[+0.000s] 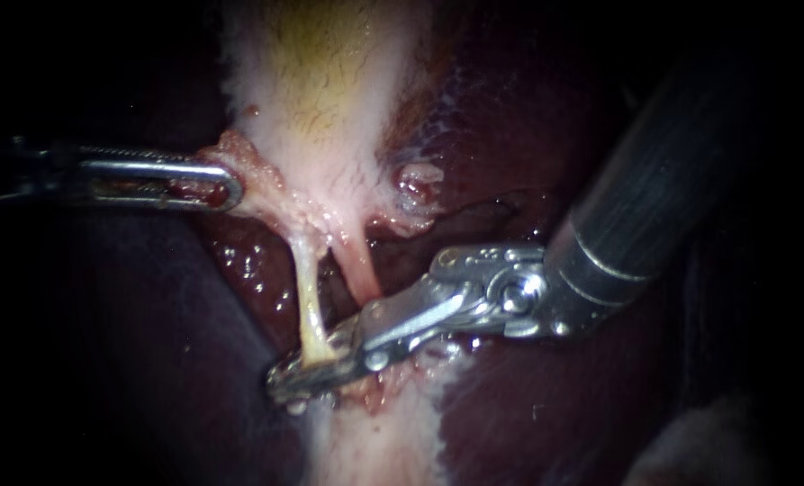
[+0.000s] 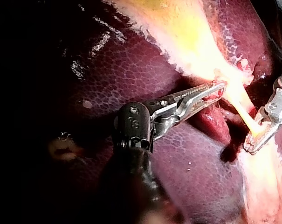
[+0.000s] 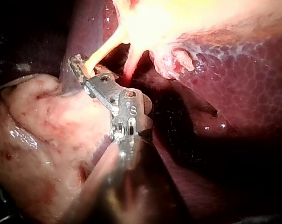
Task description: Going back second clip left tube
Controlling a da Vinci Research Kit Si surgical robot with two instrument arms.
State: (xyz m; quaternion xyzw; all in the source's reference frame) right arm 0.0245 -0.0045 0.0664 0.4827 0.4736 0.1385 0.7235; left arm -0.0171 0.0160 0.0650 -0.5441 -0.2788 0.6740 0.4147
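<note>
Right tool (image 1: pixel 316 364): tip sits at the lower end of the left tube (image 1: pixel 307 297), which runs into it. I cannot tell whether it is clenched on the tube or released. A second, pinker tube (image 1: pixel 358 270) lies just beside the tool's upper edge. Both tubes rise from this tool to the gallbladder (image 1: pixel 320 108).

Left tool (image 1: pixel 217 184): jaws clenched on the gallbladder's lower edge, well apart from the right tool. Dark liver (image 1: pixel 528 117) lies under and around both.

Surgical lab: right instrument (image 1: pixel 286 382) works on gallbladder tube.
</note>
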